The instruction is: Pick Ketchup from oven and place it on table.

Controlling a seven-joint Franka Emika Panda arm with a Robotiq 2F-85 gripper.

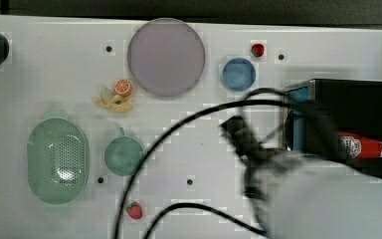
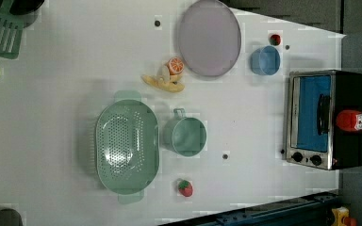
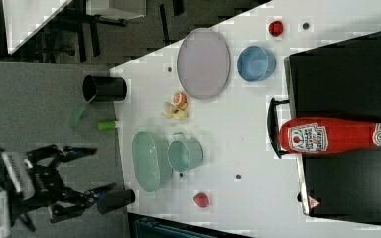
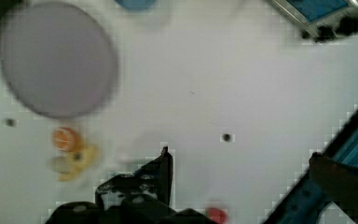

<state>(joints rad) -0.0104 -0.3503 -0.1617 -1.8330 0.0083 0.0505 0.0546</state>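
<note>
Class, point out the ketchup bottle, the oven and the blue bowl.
Ketchup [image 3: 335, 136]: right view, red body.
Oven [image 2: 313, 113]: left view, blue glass door.
Blue bowl [image 1: 238, 74]: top view, inside centre.

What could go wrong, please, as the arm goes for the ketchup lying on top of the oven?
1. The Ketchup lies on its side on the oven top; a nudge might roll it off.
2. Its base overhangs the front edge above the handle, so a push could tip it down.
3. The blue bowl stands near the oven.

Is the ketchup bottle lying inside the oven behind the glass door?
No, the right view shows the Ketchup lying on its side on the oven's black top.
</note>
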